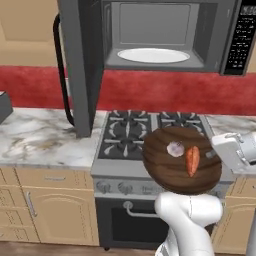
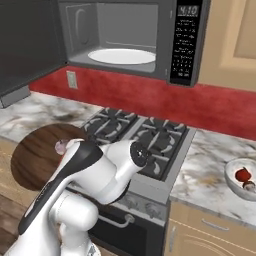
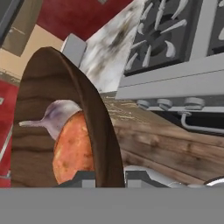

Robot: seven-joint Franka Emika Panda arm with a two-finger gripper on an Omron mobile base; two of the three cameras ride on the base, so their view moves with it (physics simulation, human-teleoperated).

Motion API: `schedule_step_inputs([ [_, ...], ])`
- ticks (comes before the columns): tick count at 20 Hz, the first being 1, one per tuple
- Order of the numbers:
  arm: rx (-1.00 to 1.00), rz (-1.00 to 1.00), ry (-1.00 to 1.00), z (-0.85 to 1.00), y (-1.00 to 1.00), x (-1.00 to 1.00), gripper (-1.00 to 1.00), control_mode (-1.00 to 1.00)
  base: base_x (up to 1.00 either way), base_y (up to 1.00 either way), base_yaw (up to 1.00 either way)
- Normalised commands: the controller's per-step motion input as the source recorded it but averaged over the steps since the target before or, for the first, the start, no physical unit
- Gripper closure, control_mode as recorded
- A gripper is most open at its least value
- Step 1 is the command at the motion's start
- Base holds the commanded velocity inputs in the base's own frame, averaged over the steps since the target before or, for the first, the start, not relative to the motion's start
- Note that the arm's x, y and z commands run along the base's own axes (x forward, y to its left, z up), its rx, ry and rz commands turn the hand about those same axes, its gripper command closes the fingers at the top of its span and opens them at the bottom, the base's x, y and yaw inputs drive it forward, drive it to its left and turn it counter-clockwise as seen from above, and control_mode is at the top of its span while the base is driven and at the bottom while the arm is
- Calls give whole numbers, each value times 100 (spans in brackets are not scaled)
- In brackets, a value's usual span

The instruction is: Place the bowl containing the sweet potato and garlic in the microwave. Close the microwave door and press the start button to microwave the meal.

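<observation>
The bowl (image 1: 181, 160) hangs in the air before the stove (image 1: 131, 134), tilted, with the sweet potato (image 1: 192, 161) and garlic (image 1: 175, 148) inside. The hand (image 3: 109, 177) is clamped on its rim, one finger on each side of the wall. The microwave (image 1: 165, 35) stands above with its door (image 1: 80, 60) swung wide. Doing this well probably means raising the bowl flat, clearing the lower edge, and setting it squarely on the turntable (image 1: 153, 55).

Hidden and cut off
The arm covers much of the bowl (image 2: 35, 155) from the right — the microwave door (image 1: 80, 65) runs past the top edge.
</observation>
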Motion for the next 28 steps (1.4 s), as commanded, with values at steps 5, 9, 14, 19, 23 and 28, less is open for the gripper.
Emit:
schedule_step_inputs([
  [5, 0, 0, 0, 0, 0, 0, 100, 100, 14, 58, -9],
  [9, 0, 0, 0, 0, 0, 0, 100, 100, 44, 13, -13],
  [14, 0, 0, 0, 0, 0, 0, 100, 100, 50, 0, -12],
  [19, 0, 0, 0, 0, 0, 0, 100, 100, 38, 0, -12],
  [23, 0, 0, 0, 0, 0, 0, 100, 100, 0, 0, -1],
  [28, 0, 0, 0, 0, 0, 0, 100, 100, -7, 0, 0],
])
